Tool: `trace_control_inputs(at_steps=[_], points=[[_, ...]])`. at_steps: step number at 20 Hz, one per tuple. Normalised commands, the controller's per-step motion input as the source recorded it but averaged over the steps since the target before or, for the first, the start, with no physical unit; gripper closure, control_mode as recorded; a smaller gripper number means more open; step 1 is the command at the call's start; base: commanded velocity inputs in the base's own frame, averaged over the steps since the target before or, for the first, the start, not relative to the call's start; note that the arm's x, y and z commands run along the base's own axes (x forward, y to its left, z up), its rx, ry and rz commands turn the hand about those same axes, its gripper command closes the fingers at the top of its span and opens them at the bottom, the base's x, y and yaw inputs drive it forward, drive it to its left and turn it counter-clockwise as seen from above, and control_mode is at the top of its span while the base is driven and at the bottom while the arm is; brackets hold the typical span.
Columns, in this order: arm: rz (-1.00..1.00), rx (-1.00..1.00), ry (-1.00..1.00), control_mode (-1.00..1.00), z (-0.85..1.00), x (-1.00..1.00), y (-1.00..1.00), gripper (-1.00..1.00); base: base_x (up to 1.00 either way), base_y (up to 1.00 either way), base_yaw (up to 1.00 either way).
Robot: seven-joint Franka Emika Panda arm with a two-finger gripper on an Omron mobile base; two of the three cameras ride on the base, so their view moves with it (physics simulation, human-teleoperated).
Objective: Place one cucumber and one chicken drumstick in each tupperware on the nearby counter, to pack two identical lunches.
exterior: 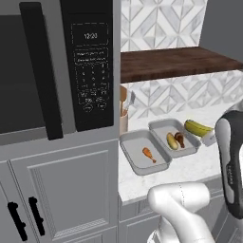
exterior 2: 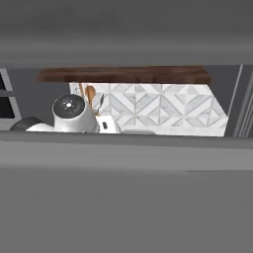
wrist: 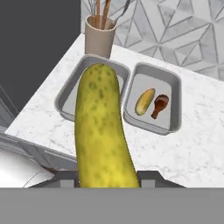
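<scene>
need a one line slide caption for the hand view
Cucumber held in the gripper above two grey tupperware trays, the right one already packed with a cucumber and a drumstick.

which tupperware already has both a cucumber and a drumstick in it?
The tupperware farther from the microwave: it holds a cucumber and a drumstick. The other tray has just a drumstick.

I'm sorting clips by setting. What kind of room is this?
A rendered home kitchen, most likely: a built-in microwave over grey cabinets, a white stone-look counter against a patterned tile backsplash, and a utensil holder beside two food trays.
</scene>
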Motion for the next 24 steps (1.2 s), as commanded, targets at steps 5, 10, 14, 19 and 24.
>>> trace_control_inputs(at_steps=[5,10,14,19,24], points=[[-0.02,-0.05,0.25,-1.00,-0.84,0.96,0.68,1.00,0.00,0.00,0.00],[-0.05,0.07,0.22,-1.00,-0.96,0.90,0.38,1.00,0.00,0.00,0.00],[0.00,0.07,0.04,-1.00,-0.38,0.84,0.38,1.00,0.00,0.00,0.00],[-0.01,0.01,0.00,-1.00,-0.34,0.68,0.45,1.00,0.00,0.00,0.00],[-0.02,0.00,0.10,-1.00,-0.83,0.61,0.20,1.00,0.00,0.00,0.00]])
